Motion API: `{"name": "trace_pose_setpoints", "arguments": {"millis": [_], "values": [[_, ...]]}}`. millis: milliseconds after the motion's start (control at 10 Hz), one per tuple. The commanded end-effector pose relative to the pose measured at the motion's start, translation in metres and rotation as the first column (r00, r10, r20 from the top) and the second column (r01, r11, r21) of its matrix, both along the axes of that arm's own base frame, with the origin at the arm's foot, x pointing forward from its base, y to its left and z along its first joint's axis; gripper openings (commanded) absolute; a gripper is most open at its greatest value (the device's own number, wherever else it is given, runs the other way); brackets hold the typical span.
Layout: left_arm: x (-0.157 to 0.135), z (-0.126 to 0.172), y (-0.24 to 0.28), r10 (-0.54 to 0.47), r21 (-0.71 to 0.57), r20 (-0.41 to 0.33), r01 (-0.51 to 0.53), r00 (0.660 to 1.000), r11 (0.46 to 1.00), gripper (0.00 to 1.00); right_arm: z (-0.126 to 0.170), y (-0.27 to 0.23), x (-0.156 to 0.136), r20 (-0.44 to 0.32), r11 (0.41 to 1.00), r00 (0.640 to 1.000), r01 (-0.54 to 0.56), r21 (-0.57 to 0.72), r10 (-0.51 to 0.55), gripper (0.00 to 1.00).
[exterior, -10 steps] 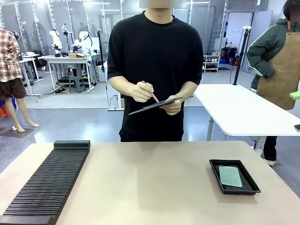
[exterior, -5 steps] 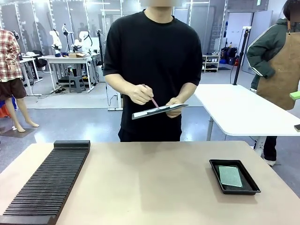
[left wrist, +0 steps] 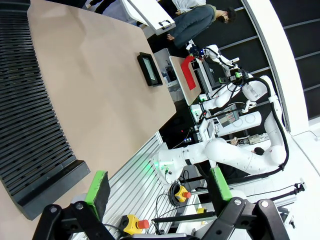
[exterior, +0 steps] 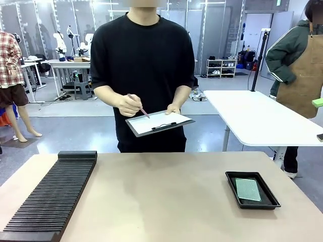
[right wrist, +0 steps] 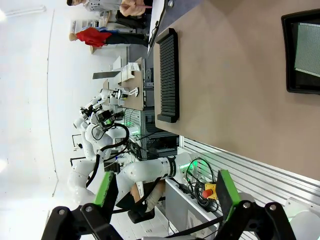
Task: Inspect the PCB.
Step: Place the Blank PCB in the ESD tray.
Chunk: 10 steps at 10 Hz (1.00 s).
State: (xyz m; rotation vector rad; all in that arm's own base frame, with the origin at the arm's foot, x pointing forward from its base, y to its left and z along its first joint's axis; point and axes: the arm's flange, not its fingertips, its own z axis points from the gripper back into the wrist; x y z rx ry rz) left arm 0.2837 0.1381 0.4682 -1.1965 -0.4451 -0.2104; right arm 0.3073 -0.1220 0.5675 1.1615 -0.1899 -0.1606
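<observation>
Two pincers, the left pincer [left wrist: 157,187] and right pincer [right wrist: 165,192], hang wide open and hold nothing, above the tabletop's [exterior: 161,196] near edge. On its near left lies a black ribbed rack [exterior: 53,194]. At right, the PCB [exterior: 248,189] lies flat inside a black tray [exterior: 252,190]. Beyond the far edge, a person holds a clipboard [exterior: 159,122] and pen [exterior: 140,108].

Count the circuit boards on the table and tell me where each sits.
1. The PCB lies flat inside the black tray at the table's right side. Nothing in view shows whether another board lies beneath it.
</observation>
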Motion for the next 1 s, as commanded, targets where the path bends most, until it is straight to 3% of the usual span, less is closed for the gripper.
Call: {"name": "trace_pose_setpoints", "arguments": {"millis": [0,900], "values": [[0.0013,0.0048,0.0010,-0.003,0.007,-0.015,0.003,1.000,1.000,1.00,0.0012,-0.0021,0.0005,0.005,1.000,1.000,-0.015,-0.013,0.015,1.00],[0.0013,0.0048,0.0010,-0.003,0.007,-0.015,0.003,1.000,1.000,1.00,0.0012,-0.0021,0.0005,0.005,1.000,1.000,-0.015,-0.013,0.015,1.00]]}}
